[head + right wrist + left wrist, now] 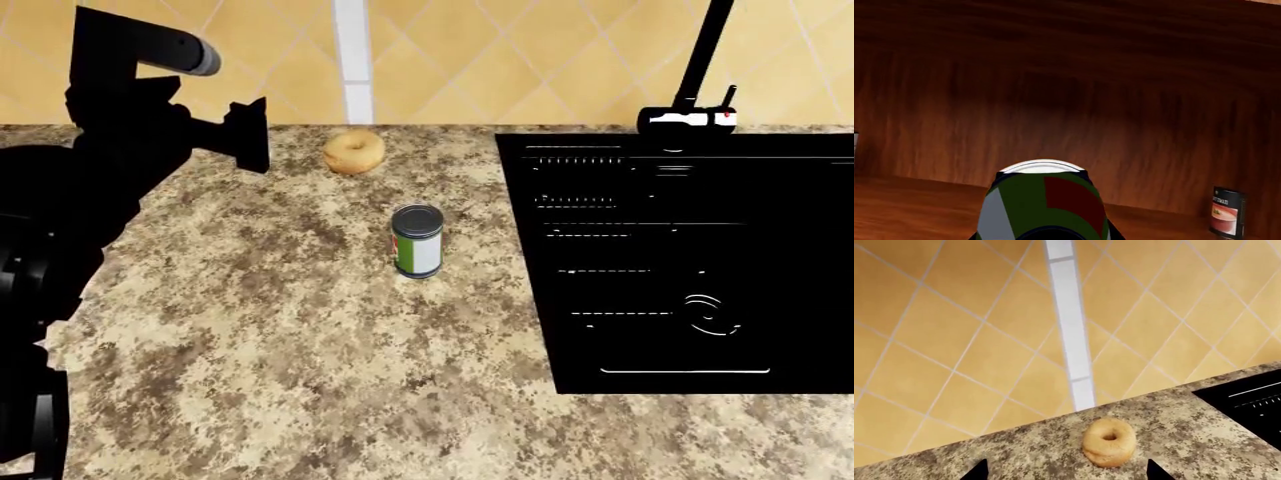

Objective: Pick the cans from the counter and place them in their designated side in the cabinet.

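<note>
One can (416, 240) with a silver top and a green, white and red label stands upright on the granite counter (267, 330), right of my left arm. My left gripper (1067, 473) hovers open over the counter's back part, with nothing between its fingers; in the head view the left gripper (248, 135) is left of the bagel. A second can (1044, 205) fills the right wrist view, with my right gripper (1041, 175) shut on it inside the wooden cabinet (1067, 100). Whether this can rests on the shelf (907, 200) is hidden. The right gripper is outside the head view.
A tan bagel (354, 152) lies near the tiled back wall, just ahead of my left fingertips (978, 472). The black sink (694, 260) and faucet (701, 60) take up the counter's right side. A dark-labelled can (1226, 211) stands on the cabinet shelf, off to one side of the held can.
</note>
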